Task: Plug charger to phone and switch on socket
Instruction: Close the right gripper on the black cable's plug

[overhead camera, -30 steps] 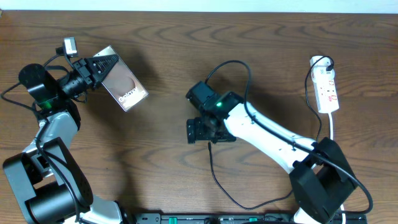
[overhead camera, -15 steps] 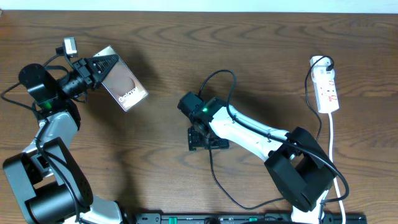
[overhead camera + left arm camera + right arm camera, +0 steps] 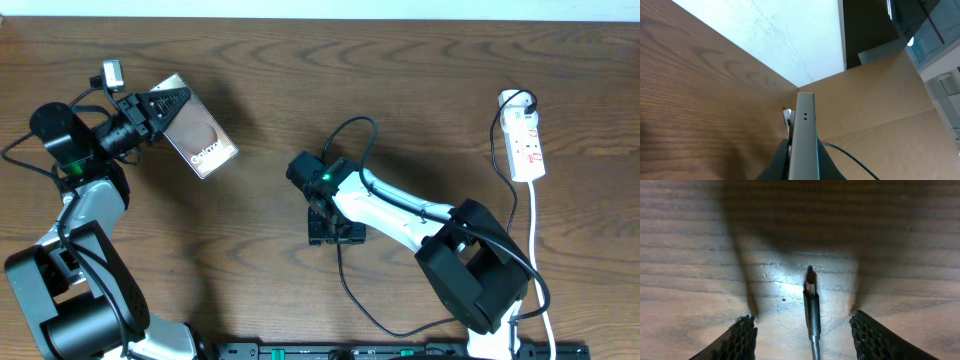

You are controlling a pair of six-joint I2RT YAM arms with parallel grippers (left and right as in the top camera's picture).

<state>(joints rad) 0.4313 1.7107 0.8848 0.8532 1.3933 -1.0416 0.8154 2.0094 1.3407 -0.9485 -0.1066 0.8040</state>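
The phone point(image 3: 203, 137), brown screen with white lettering, is held off the table at the upper left, and my left gripper point(image 3: 165, 108) is shut on its near end. The left wrist view shows the phone point(image 3: 804, 120) edge-on, with the left gripper point(image 3: 804, 146) clamped on both faces. The charger's thin black cable point(image 3: 343, 275) runs on the table from under my right gripper point(image 3: 335, 228). In the right wrist view its plug tip point(image 3: 810, 288) lies on the wood. The right gripper point(image 3: 807, 330) is open around it, and neither mesh finger point(image 3: 740, 341) touches it. The white socket point(image 3: 526, 142) lies at the far right.
A black plug point(image 3: 513, 99) sits in the top of the socket, and a white cord point(image 3: 536, 215) leads down from it. The right arm's thicker black cable point(image 3: 358, 130) loops above its wrist. A brown cardboard wall point(image 3: 880, 105) stands behind the phone in the left wrist view.
My right gripper has shifted slightly left and toward the table's near edge over the plug tip, and its jaws have narrowed. The left gripper and the phone have not moved.
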